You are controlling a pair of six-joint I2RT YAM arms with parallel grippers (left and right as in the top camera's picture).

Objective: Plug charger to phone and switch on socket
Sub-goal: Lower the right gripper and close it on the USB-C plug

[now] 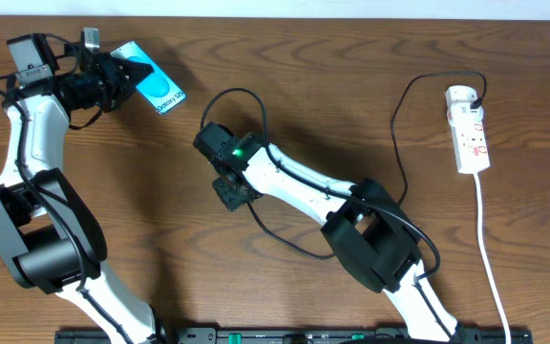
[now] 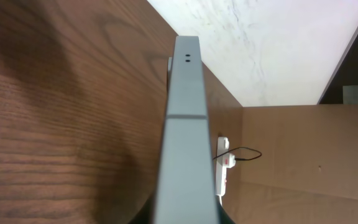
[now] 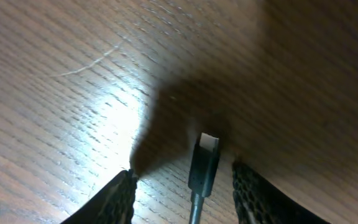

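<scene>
My left gripper (image 1: 120,78) at the far left is shut on the phone (image 1: 158,88), whose cyan-blue screen shows tilted above the table. In the left wrist view the phone (image 2: 182,124) is a grey slab seen edge-on, rising from the jaws (image 2: 188,216). My right gripper (image 1: 232,189) is low over the middle of the table and open. The charger's black plug tip (image 3: 204,163) lies on the wood between its fingers (image 3: 182,183), touching neither. The black cable (image 1: 396,143) runs to the white socket (image 1: 468,129) at the right, which also shows in the left wrist view (image 2: 223,167).
The socket's white cord (image 1: 490,258) runs down toward the table's front right edge. A loop of black cable (image 1: 240,93) curls behind the right wrist. The table's far edge (image 2: 229,87) meets a pale wall.
</scene>
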